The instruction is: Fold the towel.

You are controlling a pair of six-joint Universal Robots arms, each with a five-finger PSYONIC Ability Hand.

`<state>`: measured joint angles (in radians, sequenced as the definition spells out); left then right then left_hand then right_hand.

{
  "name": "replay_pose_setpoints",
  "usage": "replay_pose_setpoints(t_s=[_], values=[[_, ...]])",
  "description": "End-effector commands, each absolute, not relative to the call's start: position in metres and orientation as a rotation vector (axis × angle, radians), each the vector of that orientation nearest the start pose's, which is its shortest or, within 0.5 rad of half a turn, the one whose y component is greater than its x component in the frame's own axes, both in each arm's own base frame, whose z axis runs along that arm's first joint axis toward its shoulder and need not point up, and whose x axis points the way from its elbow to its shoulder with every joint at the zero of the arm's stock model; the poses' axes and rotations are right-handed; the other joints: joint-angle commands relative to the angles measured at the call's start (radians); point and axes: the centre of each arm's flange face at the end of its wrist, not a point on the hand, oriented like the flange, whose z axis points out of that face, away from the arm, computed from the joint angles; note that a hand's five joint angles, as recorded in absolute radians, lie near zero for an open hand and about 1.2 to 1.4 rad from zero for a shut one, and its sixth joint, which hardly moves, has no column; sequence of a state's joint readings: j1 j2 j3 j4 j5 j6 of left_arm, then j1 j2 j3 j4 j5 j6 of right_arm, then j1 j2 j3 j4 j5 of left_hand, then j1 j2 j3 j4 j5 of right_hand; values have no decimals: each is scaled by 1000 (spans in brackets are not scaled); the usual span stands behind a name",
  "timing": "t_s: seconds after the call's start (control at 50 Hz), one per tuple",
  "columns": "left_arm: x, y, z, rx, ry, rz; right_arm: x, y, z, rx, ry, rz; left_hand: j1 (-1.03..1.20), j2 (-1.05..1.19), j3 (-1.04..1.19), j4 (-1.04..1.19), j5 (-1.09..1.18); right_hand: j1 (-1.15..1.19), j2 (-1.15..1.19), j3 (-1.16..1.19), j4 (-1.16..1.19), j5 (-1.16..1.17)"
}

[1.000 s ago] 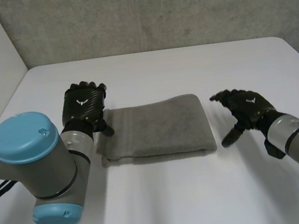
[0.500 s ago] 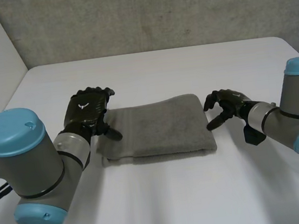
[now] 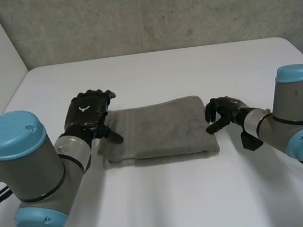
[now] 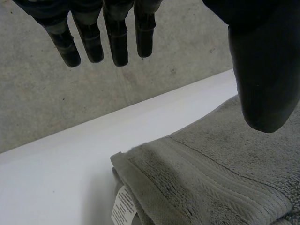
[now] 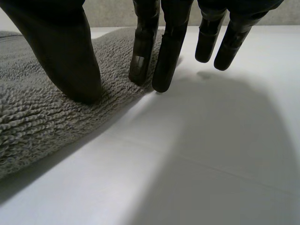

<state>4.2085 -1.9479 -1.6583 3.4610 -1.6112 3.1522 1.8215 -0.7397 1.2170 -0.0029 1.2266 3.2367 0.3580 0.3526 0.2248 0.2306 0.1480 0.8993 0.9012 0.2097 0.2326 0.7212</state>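
A grey folded towel (image 3: 156, 130) is laid flat on the white table (image 3: 168, 205), stretched between the two hands. The left hand (image 3: 87, 111) is placed at one short end of the towel and the right hand (image 3: 226, 110) at the other. In the left wrist view the fingers (image 4: 117, 42) are held straight and well apart from the thumb (image 4: 265, 79), nothing being gripped; a towel corner with a white label (image 4: 123, 208) is seen below the fingertips. In the right wrist view the thumb (image 5: 70, 56) is set down on top of the towel, two fingers (image 5: 164, 56) are touched to its edge, and the remaining fingers are held above bare table; no cloth is seen pinched.
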Motion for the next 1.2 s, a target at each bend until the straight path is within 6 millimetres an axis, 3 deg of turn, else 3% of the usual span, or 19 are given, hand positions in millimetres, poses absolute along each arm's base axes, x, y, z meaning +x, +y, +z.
replay_pose_setpoints(t_s=[0.02,0.06,0.1,0.26,0.32,0.36,0.38,0.42,0.44,0.48,0.56,0.62,0.66,0.68,0.7,0.72,0.94,1.04,1.2], values=[[-284,-253,187,615,2543,-2222,259,-353,105,-429,2281,-1319,-51,-45,-50,-56,-15,31,29,-35,-58,35],[-284,-253,188,611,2538,-2225,259,-352,109,-434,2267,-1323,-56,-51,-50,-56,-21,399,397,-35,-58,403],[-284,-253,189,609,2538,-2225,258,-353,114,-433,2261,-1334,-59,-54,-50,-56,-24,496,494,-35,-58,500],[-281,-256,191,592,2529,-2231,254,-351,140,-463,2194,-1376,-59,-54,-50,-56,-24,497,495,-35,-58,501],[-280,-257,190,588,2530,-2228,235,-359,148,-453,2198,-1412,-62,-57,-50,-56,-27,497,495,-35,-58,501],[-280,-258,191,585,2528,-2229,202,-370,153,-453,2227,-1461,-62,-57,-50,-56,-27,497,495,-35,-58,501],[-280,-258,191,585,2528,-2229,202,-370,153,-453,2228,-1462,-62,-57,-50,-56,-27,497,495,-35,-58,501],[-280,-258,191,585,2528,-2229,180,-375,156,-487,2263,-1493,-68,-63,-50,-56,-33,497,495,-35,-58,501],[-280,-258,191,585,2528,-2229,180,-375,156,-487,2263,-1493,-68,-63,-50,-56,-33,497,495,-35,-58,501],[-280,-258,190,586,2529,-2227,161,-379,156,-523,2322,-1496,-71,-66,-50,-56,-36,497,495,-35,-58,501],[-280,-258,191,585,2528,-2229,152,-378,157,-551,2356,-1476,-74,-69,-50,-56,-39,497,495,-35,-58,501],[-280,-257,191,587,2528,-2230,153,-373,155,-563,2375,-1437,-74,-69,-50,-56,-39,497,495,-35,-58,501],[-280,-257,191,587,2528,-2230,154,-370,151,-559,2383,-1415,-74,-69,-50,-56,-39,351,349,-35,-58,355],[-280,-257,191,590,2529,-2230,158,-365,147,-564,2387,-1396,-74,-69,-50,-56,-39,-163,-165,-35,-58,-160],[-281,-257,191,591,2529,-2231,171,-358,145,-595,2371,-1379,-74,-69,-50,-56,-39,-500,-502,-35,-58,-496],[-280,-257,191,590,2529,-2230,186,-350,143,-635,2344,-1371,-74,-69,-50,-56,-39,-535,-537,-35,-58,-531],[-280,-258,193,584,2522,-2238,244,-336,147,-642,2258,-1491,-74,-69,-50,-56,-39,-585,-587,-35,-58,-582],[-280,-257,203,585,2494,-2282,259,-337,139,-661,2251,-1491,-179,-174,-50,-56,-144,-577,-578,-35,-58,-573],[-280,-257,202,588,2499,-2277,273,-339,132,-668,2236,-1486,-183,-177,-50,-56,-147,-506,-508,-35,-58,-503]])
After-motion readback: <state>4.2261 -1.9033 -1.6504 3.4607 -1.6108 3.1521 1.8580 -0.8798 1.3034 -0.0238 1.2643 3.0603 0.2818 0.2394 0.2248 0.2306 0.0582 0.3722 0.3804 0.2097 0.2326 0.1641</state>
